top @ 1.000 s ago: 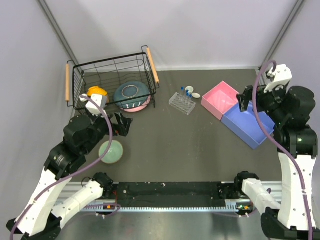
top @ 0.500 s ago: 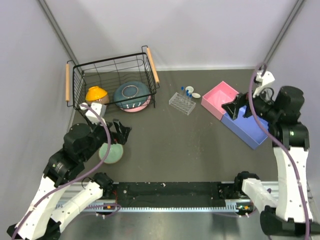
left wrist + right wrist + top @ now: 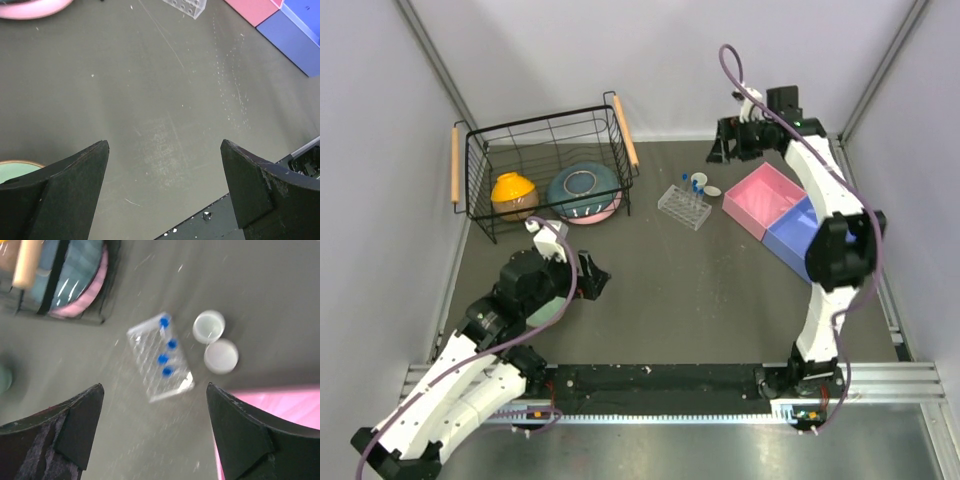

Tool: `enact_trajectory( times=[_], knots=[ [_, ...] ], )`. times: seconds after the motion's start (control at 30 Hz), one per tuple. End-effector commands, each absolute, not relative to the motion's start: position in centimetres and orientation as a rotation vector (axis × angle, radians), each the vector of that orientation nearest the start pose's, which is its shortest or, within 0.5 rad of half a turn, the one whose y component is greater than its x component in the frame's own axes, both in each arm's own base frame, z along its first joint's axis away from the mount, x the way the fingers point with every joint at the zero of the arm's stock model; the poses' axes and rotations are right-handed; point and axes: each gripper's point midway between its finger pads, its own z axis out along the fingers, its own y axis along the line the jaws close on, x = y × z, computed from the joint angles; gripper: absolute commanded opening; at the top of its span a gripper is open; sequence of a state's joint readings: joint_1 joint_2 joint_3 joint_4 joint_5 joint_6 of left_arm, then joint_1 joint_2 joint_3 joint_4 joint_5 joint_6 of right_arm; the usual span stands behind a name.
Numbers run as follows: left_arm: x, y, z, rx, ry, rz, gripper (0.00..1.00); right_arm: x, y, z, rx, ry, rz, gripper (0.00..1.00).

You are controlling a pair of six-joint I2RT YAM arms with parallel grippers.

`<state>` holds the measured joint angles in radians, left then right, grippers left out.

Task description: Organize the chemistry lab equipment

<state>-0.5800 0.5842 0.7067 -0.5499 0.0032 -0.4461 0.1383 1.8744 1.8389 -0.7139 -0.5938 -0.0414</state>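
Note:
The clear tube rack (image 3: 682, 206) lies on the dark table, with blue-capped tubes (image 3: 697, 183) in its far end. In the right wrist view the rack (image 3: 160, 357) holds several blue-capped tubes (image 3: 172, 344), with two white round cups (image 3: 209, 326) (image 3: 221, 356) beside it. My right gripper (image 3: 725, 148) (image 3: 154, 388) is open and empty, hovering behind and above the rack. My left gripper (image 3: 592, 279) (image 3: 164, 145) is open and empty over bare table near the front left. No pipettes are in view.
A black wire basket (image 3: 545, 165) at the back left holds an orange bowl (image 3: 513, 190) and a blue bowl (image 3: 584, 190). A green bowl (image 3: 542, 305) sits under my left arm. A pink tray (image 3: 765, 200) and a blue tray (image 3: 795, 235) lie right of the rack.
My right arm swung from over the blue tray to the back of the table, above the rack. My left gripper moved right and forward, its arm now over more of the green bowl.

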Motion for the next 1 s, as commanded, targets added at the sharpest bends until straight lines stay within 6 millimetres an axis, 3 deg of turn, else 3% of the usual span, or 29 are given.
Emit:
enact_trajectory(
  times=[0.0,0.03,0.07,0.1,0.13,0.2,0.27,0.43,0.63,0.77,0.97],
  knots=[
    [20.4,-16.6,22.1,0.108,1.953,-0.776,0.99,53.7,15.8,21.5,-0.412,2.226,0.593,0.81],
    [20.4,-16.7,21.6,0.109,1.957,-0.775,0.99,54.7,15.5,20.7,-0.4,2.237,0.57,0.78],
    [20.5,-16.8,21.5,0.112,1.959,-0.777,0.99,55.9,15.5,21.2,-0.395,2.214,0.546,0.72],
    [20.5,-16.8,21.3,0.113,1.962,-0.775,0.99,56.7,15.6,18.4,-0.39,2.26,0.547,0.69],
    [20.7,-16.9,21.2,0.113,1.956,-0.778,0.99,57.3,15.6,18.4,-0.389,2.25,0.543,0.66],
    [21.0,-17.3,20.7,0.121,1.966,-0.779,0.99,57.9,16.2,15.8,-0.394,2.285,0.552,0.56],
    [21.4,-17.7,20.6,0.126,1.968,-0.784,0.99,58.3,16.6,14.9,-0.401,2.292,0.567,0.48],
    [22.1,-18.2,19.6,0.126,2.0,-0.779,0.99,58.2,17.9,11.5,-0.422,2.338,0.619,0.42],
    [22.2,-18.7,18.8,0.122,2.013,-0.801,0.99,58.0,18.5,9.1,-0.433,2.376,0.633,0.4],
    [22.1,-18.7,18.7,0.121,2.018,-0.807,0.99,57.8,18.9,7.5,-0.437,2.404,0.635,0.32],
    [22.1,-18.8,19.0,0.123,2.014,-0.811,0.99,57.7,19.2,7.4,-0.443,2.407,0.629,0.21]
  ],
)
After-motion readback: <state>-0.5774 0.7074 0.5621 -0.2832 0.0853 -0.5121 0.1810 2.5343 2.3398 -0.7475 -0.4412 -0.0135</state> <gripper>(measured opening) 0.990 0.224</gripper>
